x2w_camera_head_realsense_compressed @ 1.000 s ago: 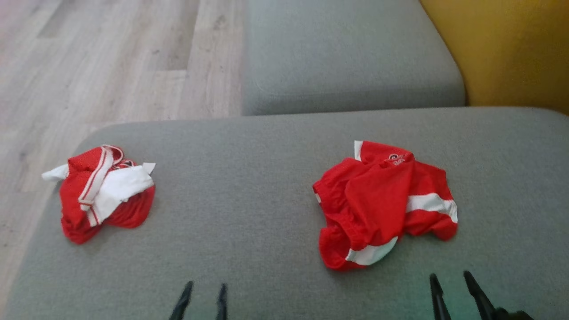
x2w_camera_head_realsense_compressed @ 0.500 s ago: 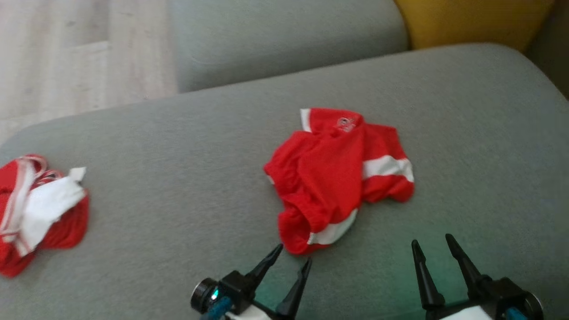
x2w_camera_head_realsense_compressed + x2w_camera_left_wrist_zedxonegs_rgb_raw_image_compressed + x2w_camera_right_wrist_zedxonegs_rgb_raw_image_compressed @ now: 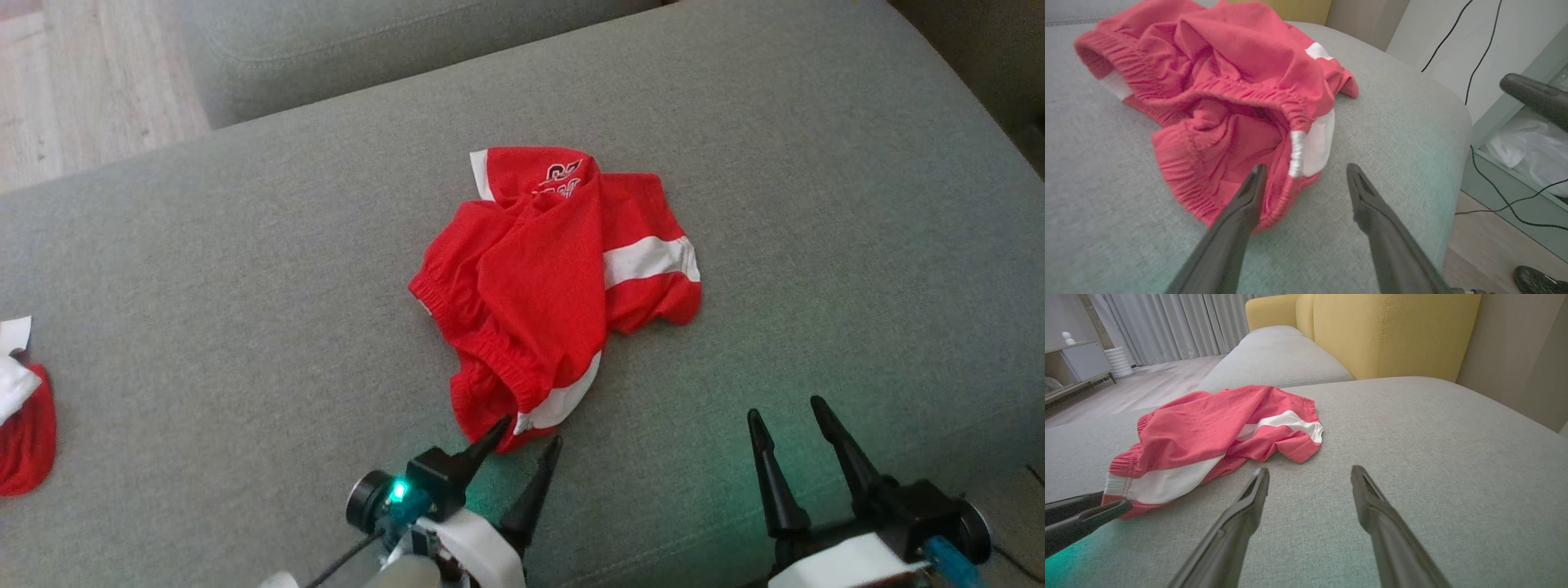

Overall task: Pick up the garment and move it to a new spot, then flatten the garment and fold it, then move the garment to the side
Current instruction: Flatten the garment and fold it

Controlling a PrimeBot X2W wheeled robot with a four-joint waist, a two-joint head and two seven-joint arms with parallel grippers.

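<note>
Garment (image 3: 539, 278) beside left gripper (image 3: 530, 432): wide open, empty.

Open cushion (image 3: 245, 269) surrounds the red garment (image 3: 539, 286); another red bundle (image 3: 24, 433) lies well apart.

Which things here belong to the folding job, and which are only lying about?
For the job: red-and-white shorts; grey cushion under them.
Just lying about: second red garment at the cushion's left edge; yellow backrest.
</note>
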